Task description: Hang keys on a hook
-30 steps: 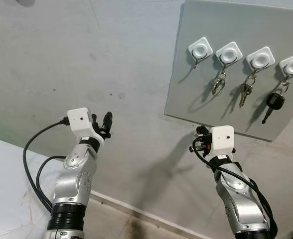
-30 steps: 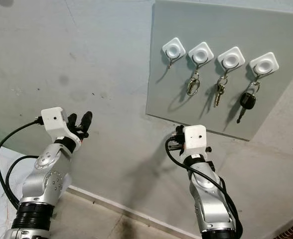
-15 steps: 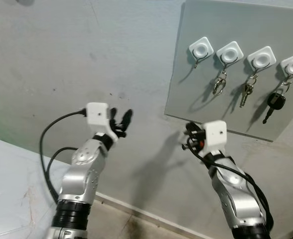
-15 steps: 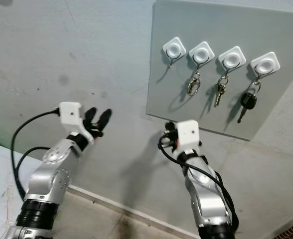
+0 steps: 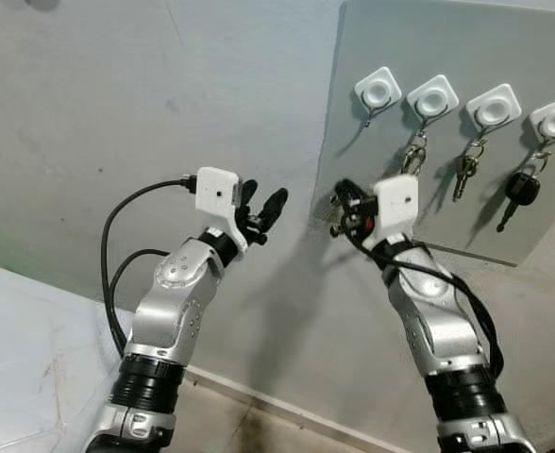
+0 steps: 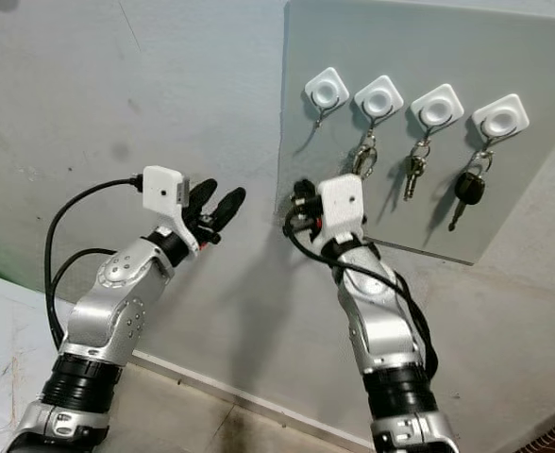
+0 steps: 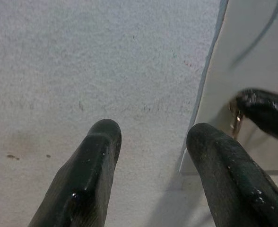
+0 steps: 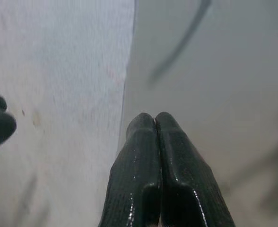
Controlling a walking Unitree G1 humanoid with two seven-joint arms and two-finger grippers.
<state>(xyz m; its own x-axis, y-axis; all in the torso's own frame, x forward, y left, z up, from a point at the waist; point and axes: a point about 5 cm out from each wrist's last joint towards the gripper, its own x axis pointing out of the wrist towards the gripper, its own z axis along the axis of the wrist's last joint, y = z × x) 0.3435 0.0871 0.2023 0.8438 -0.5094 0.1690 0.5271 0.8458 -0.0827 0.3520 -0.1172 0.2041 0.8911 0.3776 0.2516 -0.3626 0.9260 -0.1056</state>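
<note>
While both arms are raised toward the wall, the right gripper is seen pressed together, its two black fingers touching along their length; in the left wrist view a small brass-coloured ring appears beside the tip of that gripper, but whether keys are actually pinched between the jaws cannot be told. These clenched jaws are held at the lower left corner of the grey board, just below and left of the empty hook.

Three further white hooks are fixed in a row on the board, up and to the right of the right jaws: a hook with a metal clip, a hook with a small bunch of keys, and a hook with a black-headed car key. Each item hangs freely against the board.

The left gripper is held near the right one, against the bare wall just left of the board's edge. Its jaws are released, the fingers spread apart with nothing between them.
</note>
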